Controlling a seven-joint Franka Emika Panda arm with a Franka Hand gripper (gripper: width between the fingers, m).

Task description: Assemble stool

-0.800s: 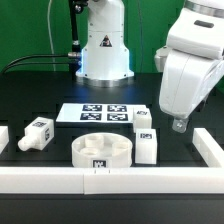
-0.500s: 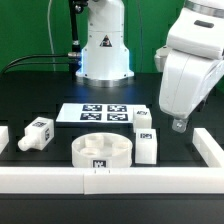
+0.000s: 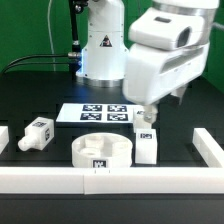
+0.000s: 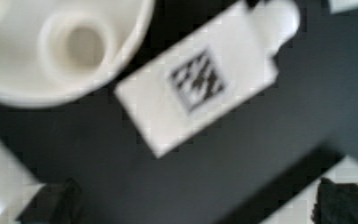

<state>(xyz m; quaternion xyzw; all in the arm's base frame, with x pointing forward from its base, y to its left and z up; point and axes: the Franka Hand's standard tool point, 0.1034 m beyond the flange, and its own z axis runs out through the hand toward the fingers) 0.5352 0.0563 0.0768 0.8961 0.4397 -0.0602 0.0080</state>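
The round white stool seat (image 3: 100, 150) lies near the front rail, and it also fills a corner of the wrist view (image 4: 60, 45). One tagged leg (image 3: 37, 132) lies at the exterior view's left. Two more legs stand right of the seat: a front one (image 3: 146, 147) and a rear one (image 3: 141, 121), which the gripper partly hides. My gripper (image 3: 147, 114) hangs just right of these two legs. In the wrist view a blurred tagged leg (image 4: 202, 85) lies beyond the gripper (image 4: 197, 205). The jaws stand wide apart and empty.
The marker board (image 3: 95, 113) lies flat behind the seat. White border rails run along the front (image 3: 100, 182), the exterior view's right (image 3: 208, 148) and its left (image 3: 3, 138). The robot base (image 3: 102, 50) stands at the back.
The gripper has swung from the exterior view's right toward the left and now sits just right of the two legs beside the seat. The parts have not moved.
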